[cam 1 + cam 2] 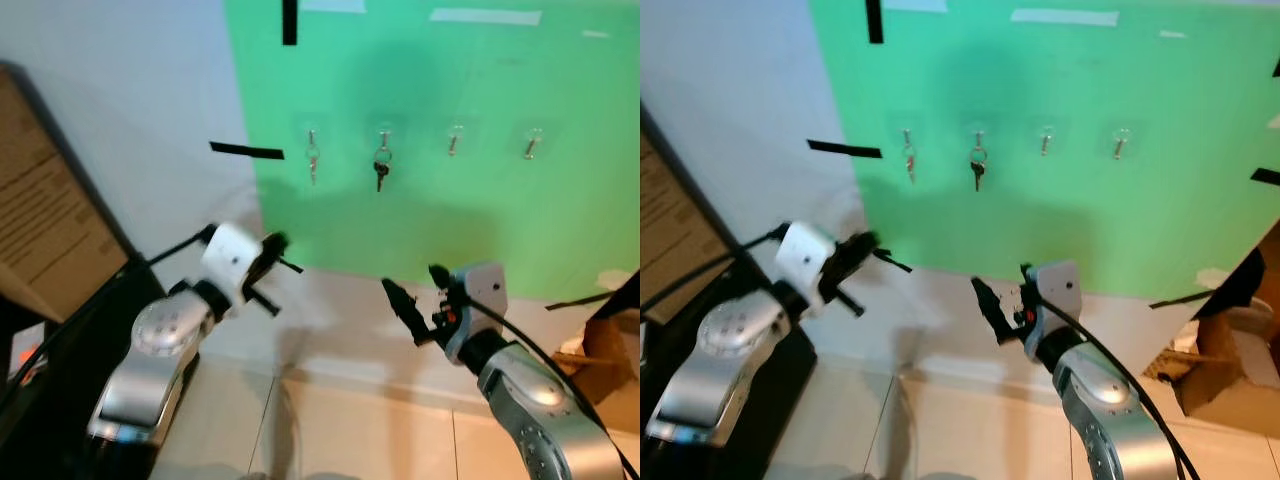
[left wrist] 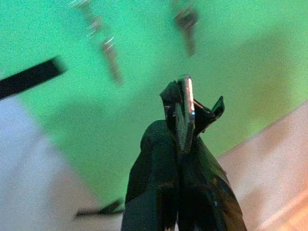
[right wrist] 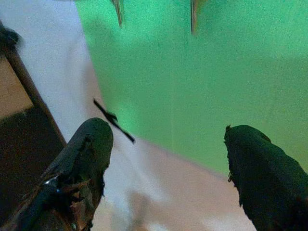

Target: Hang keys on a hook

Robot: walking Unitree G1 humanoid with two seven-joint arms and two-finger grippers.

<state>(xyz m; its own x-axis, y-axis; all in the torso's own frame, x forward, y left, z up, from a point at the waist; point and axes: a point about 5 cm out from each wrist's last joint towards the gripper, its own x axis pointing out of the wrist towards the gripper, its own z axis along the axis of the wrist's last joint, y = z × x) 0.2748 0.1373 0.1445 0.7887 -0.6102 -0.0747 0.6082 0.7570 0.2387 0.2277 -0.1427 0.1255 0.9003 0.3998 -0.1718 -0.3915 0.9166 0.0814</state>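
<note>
Below, the left gripper pinches a key between closed fingers; the right gripper gapes.

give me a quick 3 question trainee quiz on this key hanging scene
1. True or false: all four hooks on the green board already carry keys.
2. How many hooks look bare?
3. Which gripper is wide open: A left gripper, B right gripper?

Key
1. False: only the first hook's key and the dark key on the second hang.
2. Two.
3. B; the left gripper's fingers are shut together.
</note>
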